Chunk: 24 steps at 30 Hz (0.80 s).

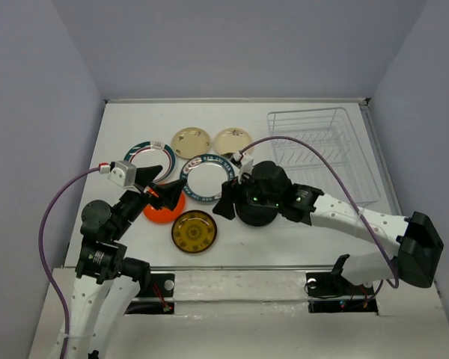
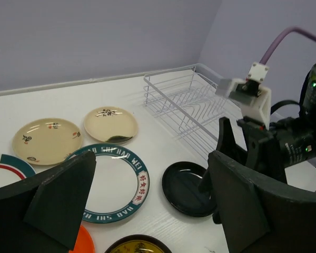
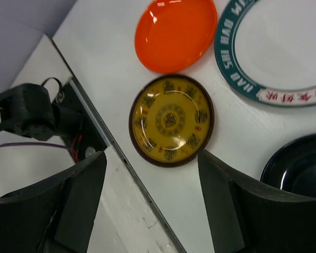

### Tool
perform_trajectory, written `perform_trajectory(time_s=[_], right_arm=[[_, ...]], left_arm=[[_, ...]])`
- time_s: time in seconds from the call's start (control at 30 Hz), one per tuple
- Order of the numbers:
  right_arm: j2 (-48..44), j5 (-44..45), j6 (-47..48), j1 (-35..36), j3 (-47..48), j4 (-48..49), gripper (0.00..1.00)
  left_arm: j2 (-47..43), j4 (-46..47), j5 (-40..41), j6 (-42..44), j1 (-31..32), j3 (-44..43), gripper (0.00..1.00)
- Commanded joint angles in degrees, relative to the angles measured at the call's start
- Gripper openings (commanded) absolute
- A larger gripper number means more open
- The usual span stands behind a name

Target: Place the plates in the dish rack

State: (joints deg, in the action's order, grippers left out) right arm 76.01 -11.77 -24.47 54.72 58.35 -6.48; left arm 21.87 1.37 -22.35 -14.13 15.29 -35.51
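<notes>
Nothing racked yet: dish rack [image 1: 322, 149] is sitting bare, w/ all seven plates [image 1: 207, 179] lying flat on the table [image 1: 284, 232] (black plate [image 2: 188, 188] by the right gripper [image 1: 232, 196]). It and the left gripper [image 1: 159, 188] are hovering wide open, gripping nothing.

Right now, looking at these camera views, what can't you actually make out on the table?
Black plate: cut by the right wrist view's edge; mostly under the right arm in the top view.
Orange plate: partly under the left end effector from above; a sliver in the left wrist view.
Dish rack: absent from the right wrist view.
</notes>
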Motion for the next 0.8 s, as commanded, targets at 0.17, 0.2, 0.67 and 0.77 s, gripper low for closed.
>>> perform_trajectory(time_s=[0.17, 0.2, 0.67, 0.77], right_arm=[[1.07, 2.97, -6.73, 2.23, -8.86, 7.87, 0.67], [1.59, 3.07, -7.25, 2.23, -9.04, 8.23, 0.63], [14.95, 2.46, -16.48, 2.23, -11.15, 18.42, 0.57], [18.12, 2.72, -17.98, 2.23, -11.06, 19.83, 0.55]], left_arm=[[0.54, 1.01, -1.21, 0.86, -0.61, -2.11, 0.99], [0.98, 1.01, -1.21, 0.77, -0.61, -2.11, 0.99], [0.02, 0.30, -1.21, 0.68, -0.61, -1.94, 0.99], [0.10, 0.30, -1.12, 0.77, -0.61, -2.02, 0.99]])
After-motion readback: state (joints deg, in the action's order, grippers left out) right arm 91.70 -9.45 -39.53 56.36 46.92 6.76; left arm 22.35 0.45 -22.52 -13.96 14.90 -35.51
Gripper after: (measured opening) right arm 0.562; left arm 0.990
